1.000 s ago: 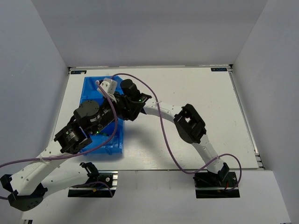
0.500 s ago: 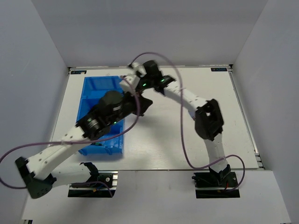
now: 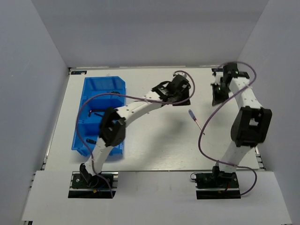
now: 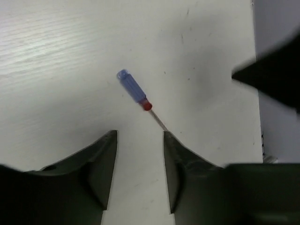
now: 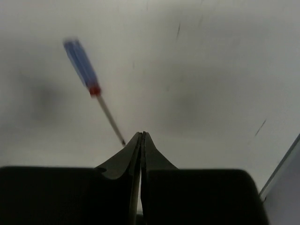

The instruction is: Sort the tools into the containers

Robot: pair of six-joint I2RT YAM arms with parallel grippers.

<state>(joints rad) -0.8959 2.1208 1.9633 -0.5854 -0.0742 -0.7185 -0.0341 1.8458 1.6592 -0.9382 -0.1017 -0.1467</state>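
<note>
A blue-handled precision screwdriver (image 3: 194, 117) lies on the white table, right of centre. It also shows in the left wrist view (image 4: 135, 91) and, blurred, in the right wrist view (image 5: 84, 70). My left gripper (image 3: 183, 100) is open and empty, just up-left of the screwdriver, which lies ahead of the fingertips (image 4: 139, 136). My right gripper (image 3: 216, 99) is shut and empty at the far right; its tips (image 5: 142, 134) are well above the table, away from the screwdriver's shaft tip. The blue compartment bin (image 3: 87, 99) stands at the left, holding a dark hex key (image 3: 96, 112) and other small tools.
Purple cables loop over both arms (image 3: 140, 97). The table's raised rim (image 3: 243, 112) runs along the right side, with grey walls round the table. The dark shape at the right of the left wrist view (image 4: 276, 77) is the right arm's gripper.
Both arms have left the bin. The left arm has stretched right to the table's middle; the right arm has swung to the far right. The screwdriver now lies uncovered between them.
</note>
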